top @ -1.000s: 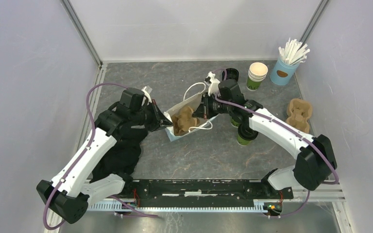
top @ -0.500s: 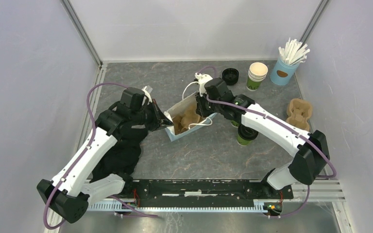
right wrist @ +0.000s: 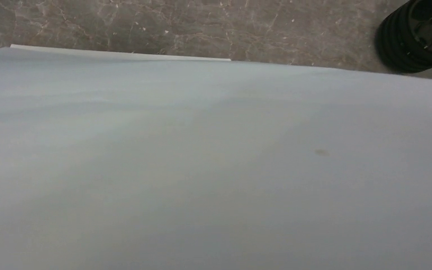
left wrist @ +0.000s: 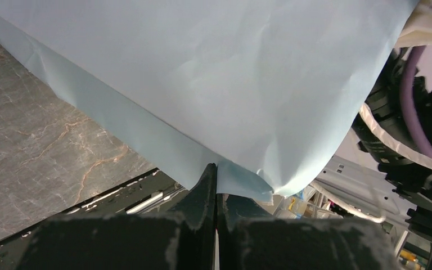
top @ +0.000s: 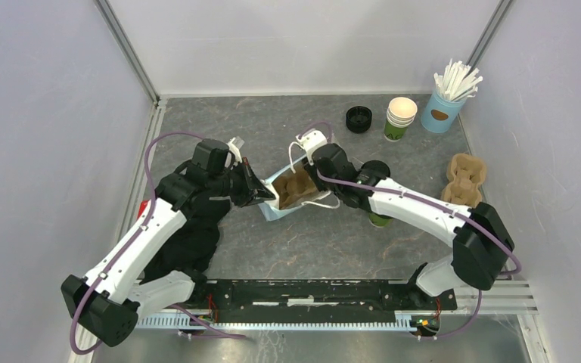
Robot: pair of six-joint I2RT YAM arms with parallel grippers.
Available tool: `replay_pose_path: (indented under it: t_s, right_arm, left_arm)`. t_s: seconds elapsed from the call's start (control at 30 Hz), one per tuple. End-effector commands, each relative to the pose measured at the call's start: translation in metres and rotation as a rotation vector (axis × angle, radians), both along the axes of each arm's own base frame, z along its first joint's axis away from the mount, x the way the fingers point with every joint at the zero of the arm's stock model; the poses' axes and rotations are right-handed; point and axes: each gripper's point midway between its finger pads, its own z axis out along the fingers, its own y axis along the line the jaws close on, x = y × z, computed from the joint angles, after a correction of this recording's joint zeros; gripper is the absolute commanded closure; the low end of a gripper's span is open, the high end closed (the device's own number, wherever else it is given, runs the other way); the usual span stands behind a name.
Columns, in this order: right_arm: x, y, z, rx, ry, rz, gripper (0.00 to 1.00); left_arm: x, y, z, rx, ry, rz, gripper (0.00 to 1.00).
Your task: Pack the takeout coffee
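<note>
Right hand (top: 307,175) moved down over pale-blue paper bag (top: 270,209), grip hidden | left hand (left wrist: 214,185) pinches bag rim | green lidded paper cups (top: 379,220): likely light, crushable; hold mid-body

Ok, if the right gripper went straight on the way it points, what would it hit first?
Likely the brown cup carrier in the paper bag: the bag's pale wall fills the right wrist view, but the right gripper is already inside the bag's mouth. Depth beyond is unclear.

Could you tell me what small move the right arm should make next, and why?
Probably draw the right pincer back from the paper bag: the brown cup carrier already lies inside, the left pincer pinches the bag's edge, and a green cup waits under the right arm.
</note>
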Motion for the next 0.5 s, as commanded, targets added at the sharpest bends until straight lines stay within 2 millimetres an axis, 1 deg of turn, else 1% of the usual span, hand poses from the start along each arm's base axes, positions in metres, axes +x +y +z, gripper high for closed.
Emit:
replay_pose_path:
  t_s: [0.0, 0.07, 0.1, 0.13, 0.27, 0.33, 0.4, 0.47]
  right_arm:
    - [0.014, 0.003, 0.043, -0.015, -0.042, -0.043, 0.63]
    - [0.005, 0.004, 0.058, 0.011, 0.002, -0.038, 0.57]
    - [-0.003, 0.003, 0.062, 0.028, 0.036, -0.033, 0.54]
    - [-0.012, 0.003, 0.065, 0.04, 0.066, -0.016, 0.53]
    - [-0.046, -0.002, 0.066, 0.105, 0.19, 0.02, 0.46]
    - [-0.056, -0.003, 0.072, 0.128, 0.213, 0.035, 0.41]
    - [-0.061, -0.007, 0.087, 0.154, 0.207, 0.035, 0.38]
    - [-0.063, -0.015, 0.109, 0.172, 0.178, 0.016, 0.32]
  left_arm:
    - [-0.002, 0.007, -0.018, 0.06, 0.0, -0.033, 0.98]
    - [-0.001, 0.007, -0.019, 0.066, -0.009, -0.033, 0.98]
    - [0.0, 0.008, -0.02, 0.071, -0.014, -0.031, 0.98]
    - [0.001, 0.009, -0.019, 0.079, -0.022, -0.028, 0.98]
    - [0.009, 0.012, -0.014, 0.114, -0.042, -0.017, 0.98]
    - [0.012, 0.012, -0.012, 0.122, -0.048, -0.019, 0.98]
    - [0.014, 0.011, -0.011, 0.125, -0.049, -0.02, 0.98]
    - [0.015, 0.011, -0.01, 0.132, -0.049, -0.02, 0.98]
